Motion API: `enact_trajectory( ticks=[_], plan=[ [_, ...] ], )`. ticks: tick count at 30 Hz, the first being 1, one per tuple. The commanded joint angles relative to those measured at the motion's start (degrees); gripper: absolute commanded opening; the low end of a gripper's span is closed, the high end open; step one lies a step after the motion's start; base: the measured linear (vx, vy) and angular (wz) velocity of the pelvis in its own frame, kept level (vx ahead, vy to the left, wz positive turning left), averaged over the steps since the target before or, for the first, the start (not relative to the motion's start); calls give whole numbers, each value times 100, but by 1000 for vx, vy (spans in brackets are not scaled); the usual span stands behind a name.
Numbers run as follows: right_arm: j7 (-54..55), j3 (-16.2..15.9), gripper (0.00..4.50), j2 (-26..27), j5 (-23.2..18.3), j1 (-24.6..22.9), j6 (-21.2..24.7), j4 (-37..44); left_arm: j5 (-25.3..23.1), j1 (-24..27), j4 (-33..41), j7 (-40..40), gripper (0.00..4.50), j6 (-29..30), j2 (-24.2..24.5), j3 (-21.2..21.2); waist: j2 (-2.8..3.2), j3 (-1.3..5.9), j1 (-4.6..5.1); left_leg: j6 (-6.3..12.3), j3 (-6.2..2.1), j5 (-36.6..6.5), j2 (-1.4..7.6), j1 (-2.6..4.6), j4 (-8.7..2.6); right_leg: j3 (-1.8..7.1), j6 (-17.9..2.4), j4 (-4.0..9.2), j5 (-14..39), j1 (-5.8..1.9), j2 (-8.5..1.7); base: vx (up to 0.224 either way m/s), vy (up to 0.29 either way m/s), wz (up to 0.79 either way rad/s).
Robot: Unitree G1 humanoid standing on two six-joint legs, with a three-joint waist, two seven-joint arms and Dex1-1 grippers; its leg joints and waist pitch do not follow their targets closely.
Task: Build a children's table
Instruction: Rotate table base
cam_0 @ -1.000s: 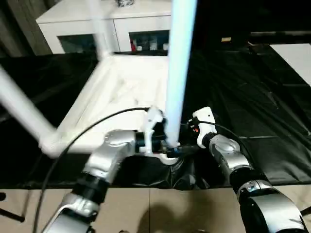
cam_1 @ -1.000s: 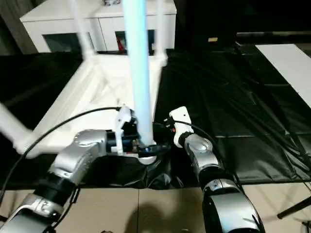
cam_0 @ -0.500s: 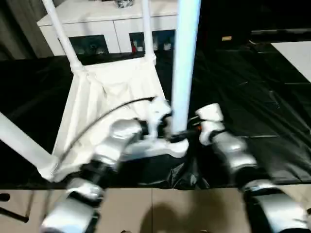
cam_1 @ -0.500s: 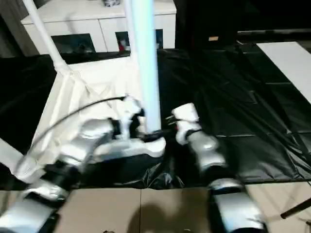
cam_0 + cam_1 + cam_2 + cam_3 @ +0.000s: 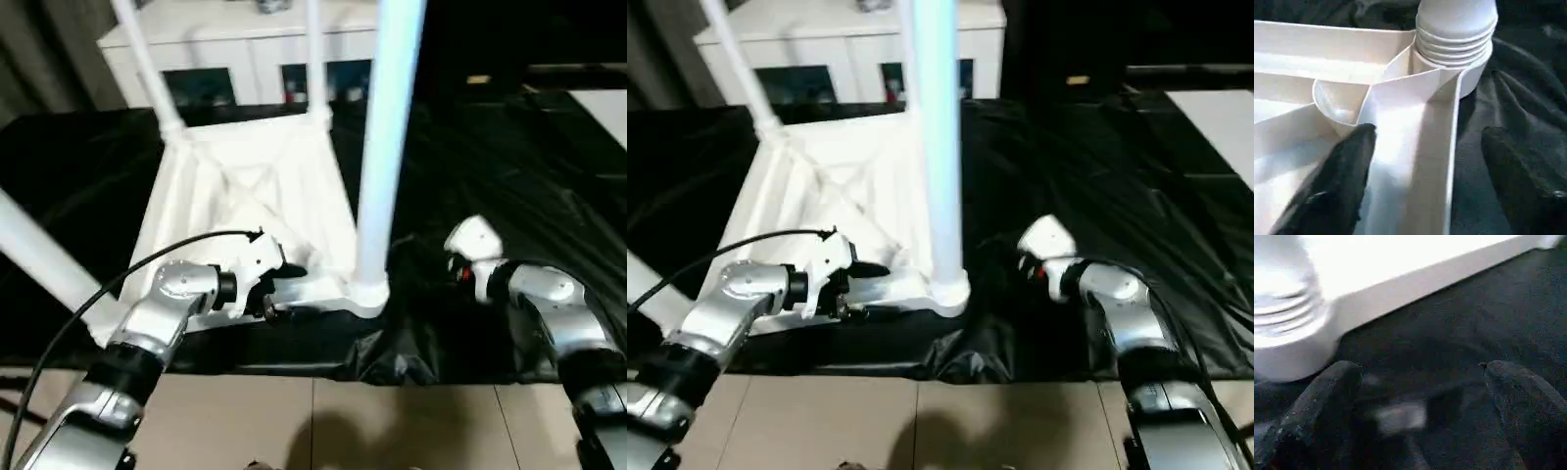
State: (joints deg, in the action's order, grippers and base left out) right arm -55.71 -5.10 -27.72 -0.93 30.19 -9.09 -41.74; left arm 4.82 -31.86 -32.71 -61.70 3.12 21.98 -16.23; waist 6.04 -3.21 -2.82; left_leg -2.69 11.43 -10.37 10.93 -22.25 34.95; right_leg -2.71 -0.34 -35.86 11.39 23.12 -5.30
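Tabletop: the white plastic tabletop lies upside down, ribbed side up, on the black sheet over my worktop, a little left of centre.
Legs: four white tube legs stand up out of its corner sockets; the near-right leg rises straight in front of me, the near-left leg leans off toward the left, and the far-left leg and far-right leg rise at the far end.
Near-right socket: the thread rings of that leg show above the socket rim, so I judge it is not screwed fully home (a few ridges are bare).
Handling: I judge the whole thing light, hollow and stiff, but smooth and slippery; the long legs give leverage, so a push high up could tip or slide it.
Where to hold: the near rim for steadying; low on the tube, close to the socket, for turning.
Left end effector: my left end effector is spread wide astride the near rim beside the near-right socket, one finger over the ribbed inside, the other over the sheet, not pinching it.
Left arm: bent, forearm reaching in from the near left.
Right end effector: my right end effector is spread and empty, low over the sheet, just right of the near-right socket.
Right arm: elbow bent, wrist turned toward the leg.
Behind: a white cabinet stands at the far side.
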Motion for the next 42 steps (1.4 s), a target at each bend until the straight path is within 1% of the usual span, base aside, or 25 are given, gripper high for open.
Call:
enact_trajectory(
  ticks=[1,4,6,8,9,10,11,12,13,14,15,16,17,18,20,21,22,23,27,28,29,35,37,40,42],
  plan=[
    [-230,-103,450,-32,-154,-30,182,377,-25,-114,-109,-53,343,-66,53,-20,-61,416,-23,576,-115,-1368,174,74,-397,137,-1504,461,819,-295,-247,0,0,0],
    [-324,-81,450,-41,-275,-62,426,689,42,-251,-218,-213,322,2,-2,-68,-51,424,-28,575,-113,-1347,169,88,-392,136,-1534,458,770,-282,-236,0,0,0],
    [-421,-51,450,-41,-418,-122,725,1012,3,-325,-352,-324,302,-48,-34,-86,-36,418,-42,565,-119,-1348,172,87,-400,135,-1551,456,738,-291,-235,0,0,0],
    [-600,-48,450,-46,-651,-228,1202,1537,-54,-418,-555,-551,287,-73,-59,-128,-23,420,-58,581,-122,-1326,168,92,-403,137,-1527,457,701,-296,-230,0,0,0],
    [-655,-55,450,-57,-701,-267,1322,1675,-69,-435,-589,-639,273,-36,-49,-155,-15,433,-69,571,-129,-1295,179,87,-404,138,-1529,444,618,-300,-244,0,0,0],
    [-694,-65,450,-67,-731,-297,1398,1770,-97,-447,-611,-682,273,-26,-31,-183,-20,431,-67,571,-131,-1293,181,88,-408,140,-1525,449,600,-301,-245,0,0,0],
    [-736,-84,450,-97,-761,-358,1518,1930,-144,-466,-692,-688,264,-25,-11,-206,15,439,-63,546,-133,-1298,183,87,-406,134,-1557,439,513,-298,-253,0,0,0],
    [-736,-84,450,-97,-761,-358,1518,1930,-144,-466,-692,-688,245,-25,-11,-206,0,438,-62,542,-131,-1291,180,88,-404,135,-1548,446,491,-296,-245,0,0,0],
    [-738,-87,450,-111,-770,-385,1559,1992,-178,-479,-761,-667,245,-57,-7,-215,-1,437,-58,528,-133,-1296,177,85,-407,133,-1558,443,480,-302,-252,0,0,0],
    [-735,-85,450,-127,-783,-419,1621,2074,-232,-502,-871,-612,229,-118,-9,-217,-1,436,-63,518,-131,-1303,179,87,-407,133,-1551,448,505,-302,-254,0,0,0],
    [-730,-82,450,-134,-791,-434,1659,2117,-259,-519,-942,-566,229,-143,-20,-206,15,437,-58,489,-130,-1338,172,91,-406,131,-1532,457,563,-302,-255,0,0,0],
    [-732,-81,450,-144,-813,-459,1721,2185,-281,-547,-1038,-503,222,-184,-43,-176,10,433,-57,478,-129,-1352,167,92,-407,130,-1523,463,599,-301,-250,0,0,0],
    [-734,-81,450,-148,-828,-474,1756,2225,-290,-565,-1098,-463,214,-212,-59,-154,22,433,-65,433,-137,-1396,179,99,-415,135,-1502,465,667,-302,-259,0,0,0],
    [-734,-81,450,-148,-828,-474,1756,2225,-290,-565,-1098,-463,195,-212,-59,-154,9,428,-63,432,-135,-1395,175,93,-417,135,-1488,472,678,-303,-255,0,0,0],
    [-753,-92,450,-171,-841,-526,1856,2348,-271,-608,-1226,-494,178,-235,-90,-112,29,429,-78,420,-136,-1383,174,95,-416,138,-1474,473,720,-303,-264,0,0,0],
    [-764,-98,450,-187,-846,-551,1910,2412,-264,-626,-1278,-543,172,-241,-86,-106,23,433,-77,404,-138,-1398,178,94,-419,138,-1480,475,736,-302,-268,0,0,0],
    [-772,-97,450,-202,-855,-576,1976,2484,-266,-640,-1320,-587,172,-251,-76,-100,18,429,-76,405,-138,-1389,176,92,-422,138,-1478,478,732,-304,-262,0,0,0],
    [-777,-95,450,-211,-863,-591,2018,2528,-272,-648,-1345,-611,151,-260,-68,-98,21,430,-80,412,-137,-1376,176,92,-420,140,-1473,473,720,-302,-264,0,0,0],
    [-823,-100,450,-268,-930,-626,2142,2645,-269,-636,-1406,-792,118,-264,-11,-82,24,420,-73,404,-137,-1393,176,88,-423,144,-1450,484,852,-302,-272,0,0,0],
    [-827,-100,450,-272,-934,-629,2150,2650,-264,-629,-1407,-813,106,-264,-5,-82,24,422,-75,403,-136,-1396,175,92,-421,146,-1446,488,867,-301,-274,0,0,0],
    [-834,-101,450,-279,-938,-633,2158,2656,-254,-614,-1406,-850,95,-260,4,-81,4,425,-71,398,-135,-1387,176,88,-423,145,-1440,489,888,-301,-274,0,0,0],
    [-819,-93,450,-265,-936,-603,2169,2656,-282,-485,-1429,-961,35,-306,42,-109,6,428,-77,422,-137,-1301,183,87,-422,145,-1453,478,824,-297,-278,0,0,0],
    [-803,-78,450,-243,-978,-584,2199,2678,-296,-475,-1435,-956,28,-320,44,-100,-4,430,-79,433,-136,-1274,183,85,-419,146,-1453,475,808,-299,-281,0,0,0],
    [-816,-45,450,-170,-1083,-595,2264,2746,-321,-442,-1407,-841,4,-363,51,-62,12,423,-74,433,-136,-1315,185,87,-423,146,-1447,479,850,-295,-276,0,0,0],
    [-818,-47,450,-31,-1196,-653,2323,2833,-281,-343,-1275,-584,4,-355,-28,40,2,419,-63,419,-137,-1363,187,82,-430,147,-1418,481,937,-297,-282,0,0,0]
  ],
)
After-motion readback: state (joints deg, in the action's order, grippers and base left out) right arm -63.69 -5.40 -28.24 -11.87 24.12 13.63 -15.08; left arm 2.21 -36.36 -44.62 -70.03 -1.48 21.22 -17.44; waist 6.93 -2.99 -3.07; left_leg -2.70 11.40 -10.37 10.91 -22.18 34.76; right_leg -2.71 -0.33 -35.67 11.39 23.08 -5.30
